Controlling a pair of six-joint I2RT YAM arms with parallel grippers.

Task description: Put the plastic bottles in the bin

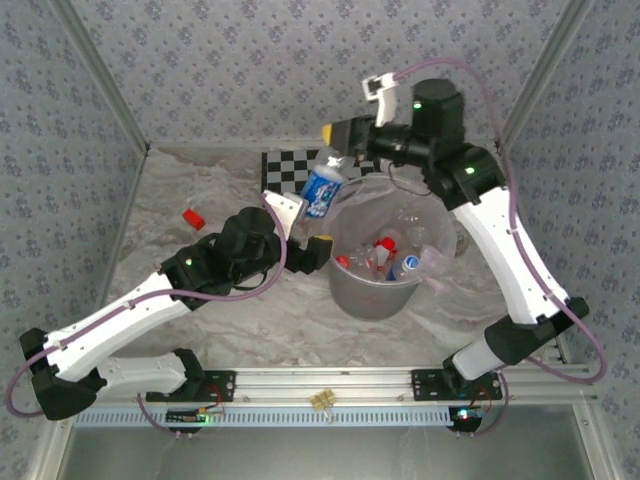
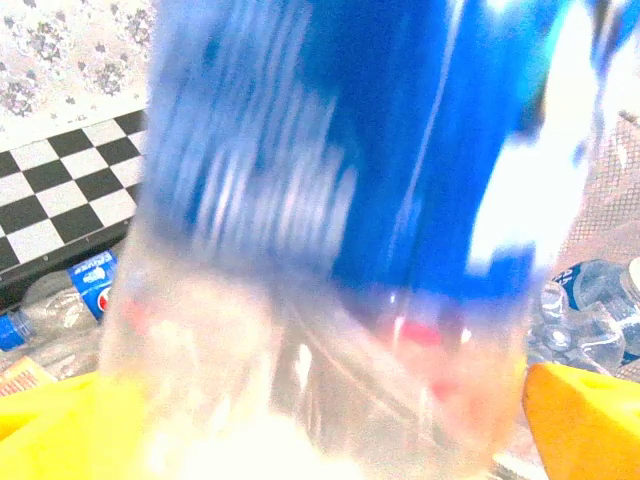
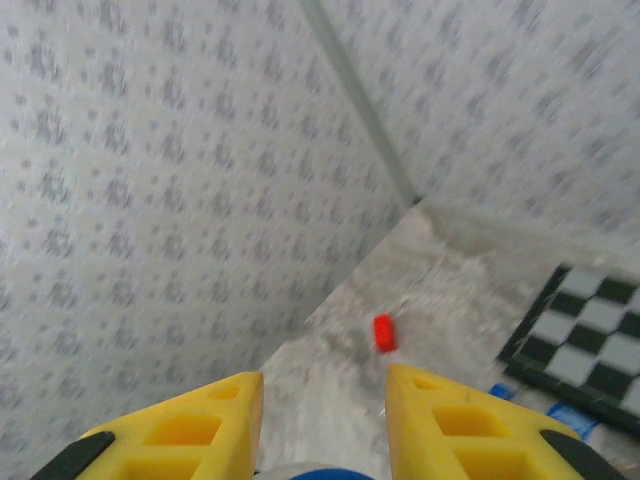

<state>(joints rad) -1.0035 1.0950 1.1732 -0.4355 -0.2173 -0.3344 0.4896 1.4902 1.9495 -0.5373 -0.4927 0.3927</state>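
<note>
My right gripper (image 1: 345,133) is clamped on the top end of a blue-label bottle (image 1: 322,188). The bottle hangs close to upright, its base tipped toward my left gripper (image 1: 318,255), which is spread wide, holds nothing and sits just beside the left wall of the bin (image 1: 372,296). The bottle is over the far-left rim, not the middle; the opening lies to its right and toward my bases, so I judge the right arm should carry it that way before letting go.
</note>
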